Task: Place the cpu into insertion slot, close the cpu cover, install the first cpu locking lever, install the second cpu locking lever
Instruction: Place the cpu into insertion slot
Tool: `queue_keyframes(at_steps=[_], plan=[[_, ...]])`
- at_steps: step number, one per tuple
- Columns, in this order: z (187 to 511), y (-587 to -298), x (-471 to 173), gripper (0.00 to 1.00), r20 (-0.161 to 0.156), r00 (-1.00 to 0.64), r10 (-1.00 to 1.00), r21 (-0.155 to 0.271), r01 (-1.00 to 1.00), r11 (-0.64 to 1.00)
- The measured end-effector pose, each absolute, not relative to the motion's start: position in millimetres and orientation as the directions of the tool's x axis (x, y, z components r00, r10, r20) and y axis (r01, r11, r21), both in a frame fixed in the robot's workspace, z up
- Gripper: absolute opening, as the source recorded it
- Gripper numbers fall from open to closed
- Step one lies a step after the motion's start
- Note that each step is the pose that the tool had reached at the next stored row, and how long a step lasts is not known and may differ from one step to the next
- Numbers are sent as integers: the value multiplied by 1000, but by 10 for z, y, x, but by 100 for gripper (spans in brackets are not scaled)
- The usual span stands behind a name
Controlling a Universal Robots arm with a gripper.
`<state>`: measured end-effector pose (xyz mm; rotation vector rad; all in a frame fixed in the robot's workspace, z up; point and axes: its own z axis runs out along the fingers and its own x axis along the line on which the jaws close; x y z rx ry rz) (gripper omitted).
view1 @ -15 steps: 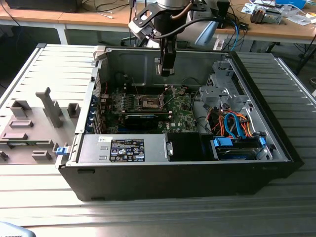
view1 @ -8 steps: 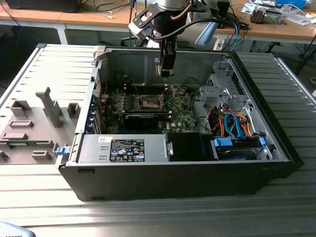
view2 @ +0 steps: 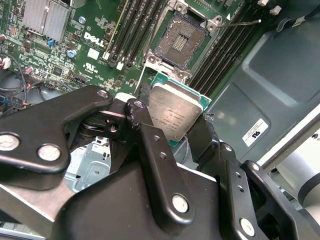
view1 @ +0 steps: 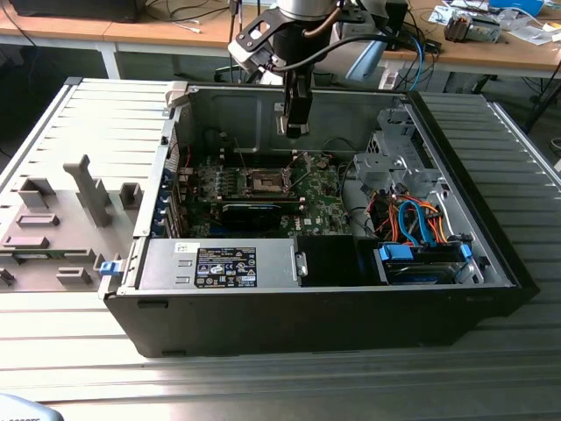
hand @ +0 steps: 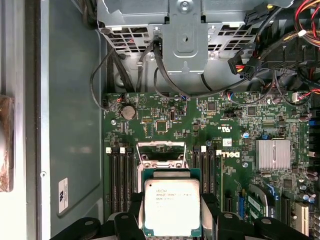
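My gripper [view1: 294, 132] hangs inside the open computer case, above the motherboard, shut on the cpu [view2: 175, 112]. The cpu is a small square chip with a silvery top and green edge, clamped by two opposite edges between the black fingers [view2: 145, 132]. In the first wrist view the cpu [hand: 171, 207] also sits in my gripper [hand: 171, 216]. The insertion slot [view2: 181, 41] lies open below and a little ahead of the chip, its dark pin field bare. In the exterior view the slot [view1: 267, 181] is mid-board. The cpu cover [hand: 161, 149], a silvery frame, stands raised at the slot's edge. A thin wire lever [view2: 240, 22] sticks out beside the slot.
Black memory slots [view2: 132, 30] flank the socket on both sides. A finned heatsink [hand: 272, 154] sits on the board. A metal drive cage [view1: 394, 158] with coloured cables [view1: 421, 224] fills the case on the exterior view's right. The power supply [view1: 219, 263] lies along the front.
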<state>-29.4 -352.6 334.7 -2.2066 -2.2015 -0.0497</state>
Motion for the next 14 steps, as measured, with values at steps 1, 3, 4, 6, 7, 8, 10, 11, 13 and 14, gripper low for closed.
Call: queue_keyframes(at_steps=[1, 3, 4, 6, 7, 8, 10, 11, 13, 14], plan=[[3346, -3527, -294, 55, 40, 2, 999, 5, 1000, -2], [3343, -3527, -294, 55, 40, 2, 999, 5, 1000, -2], [3341, -3528, -294, 55, 40, 2, 999, 5, 1000, -2], [3338, -3528, -294, 55, 40, 2, 999, 5, 1000, -2], [3336, -3529, -294, 55, 40, 2, 999, 5, 1000, -2], [3334, -3529, -294, 55, 40, 2, 999, 5, 1000, -2], [3331, -3530, -294, 55, 40, 2, 999, 5, 1000, -2], [3329, -3530, -294, 55, 40, 2, 999, 5, 1000, -2], [3326, -3531, -294, 55, 40, 2, 999, 5, 1000, -2], [3325, -3531, -294, 55, 40, 2, 999, 5, 1000, -2]])
